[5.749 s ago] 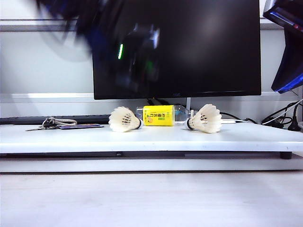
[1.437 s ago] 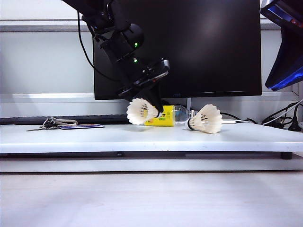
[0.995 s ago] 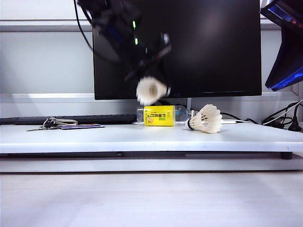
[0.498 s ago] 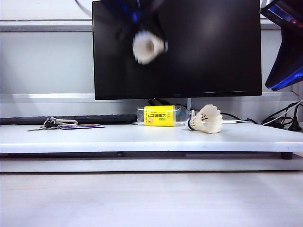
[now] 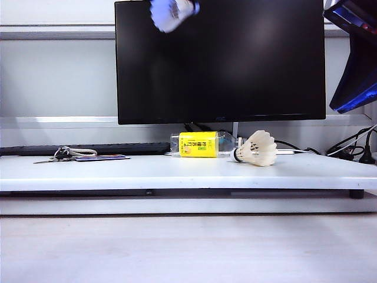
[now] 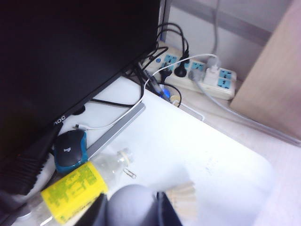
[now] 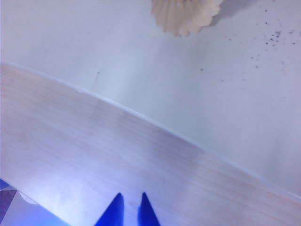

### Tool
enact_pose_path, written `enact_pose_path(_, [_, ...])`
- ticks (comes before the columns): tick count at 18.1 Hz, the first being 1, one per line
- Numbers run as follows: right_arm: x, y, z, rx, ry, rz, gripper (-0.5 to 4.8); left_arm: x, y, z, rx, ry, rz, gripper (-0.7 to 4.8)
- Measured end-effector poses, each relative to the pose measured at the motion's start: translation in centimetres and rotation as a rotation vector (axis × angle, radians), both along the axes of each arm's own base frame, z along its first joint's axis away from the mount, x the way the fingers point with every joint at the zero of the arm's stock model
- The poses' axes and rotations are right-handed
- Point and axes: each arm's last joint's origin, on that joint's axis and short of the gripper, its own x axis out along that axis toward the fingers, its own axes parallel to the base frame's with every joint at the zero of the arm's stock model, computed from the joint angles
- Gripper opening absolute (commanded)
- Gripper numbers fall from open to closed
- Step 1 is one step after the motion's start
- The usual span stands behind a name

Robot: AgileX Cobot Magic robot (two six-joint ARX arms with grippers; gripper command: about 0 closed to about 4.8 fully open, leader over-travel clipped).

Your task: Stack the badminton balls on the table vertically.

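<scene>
Behind the long white tabletop slab (image 5: 177, 172) stands a wide black monitor (image 5: 235, 65), filling the upper middle of the exterior view against a pale grey wall. One white feather shuttlecock (image 5: 257, 148) lies on its side on the slab, right of centre, its dark-banded cork tip pointing left toward a clear plastic bottle with a yellow label (image 5: 198, 144) that lies just beside it. At the left of the slab rests a bunch of keys with a loop of cord (image 5: 66, 154). The other white feather shuttlecock (image 5: 171, 12) is blurred at the top edge of the exterior view, high in front of the monitor and well above the slab; the left gripper (image 6: 131, 209) holds it, its jaws partly closed on the rounded tip at the lower edge of the left wrist view, with the bottle, a blue and black computer mouse (image 6: 69, 149) and a white power strip with plugged cables (image 6: 200, 75) showing beyond. The arm itself is almost wholly out of the exterior view. The right gripper (image 7: 129, 210) hangs at the far right, its two blue fingertips (image 7: 114, 212) nearly together and holding nothing, over the pale wood-grain surface (image 7: 117, 160) in front of the slab, with the lying shuttlecock's skirt at the top of the right wrist view.
</scene>
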Motion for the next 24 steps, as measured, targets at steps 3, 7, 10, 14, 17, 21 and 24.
enact_pose_path(3, [0.0, 0.0, 0.0, 0.000, 0.000, 0.000, 0.53, -1.7, 2.5, 0.7, -0.008, -0.020, 0.014, 1.16])
enact_pose_path(7, [0.0, 0.0, 0.0, 0.000, 0.001, 0.000, 0.53, -3.9, 6.6, -2.1, -0.037, -0.026, 0.104, 1.16])
enact_pose_path(10, [0.0, 0.0, 0.0, 0.000, 0.000, 0.000, 0.53, -6.0, 8.9, -6.5, -0.166, -0.114, 0.210, 1.16])
enact_pose_path(14, [0.0, 0.0, 0.0, 0.000, 0.000, 0.000, 0.53, -6.9, 9.5, -13.5, -0.310, -0.200, 0.356, 1.17])
enact_pose_path(17, [0.0, 0.0, 0.0, 0.000, 0.001, 0.000, 0.53, -8.0, 10.3, -16.2, -0.402, -0.350, 0.497, 1.21])
enact_pose_path(21, [0.0, 0.0, 0.0, 0.000, 0.000, 0.000, 0.53, -8.4, 10.9, -18.5, -0.390, -0.409, 0.659, 1.21])
enact_pose_path(24, [0.0, 0.0, 0.0, -0.002, -0.001, 0.003, 0.53, -7.3, 10.6, -21.6, -0.330, -0.379, 0.695, 1.21])
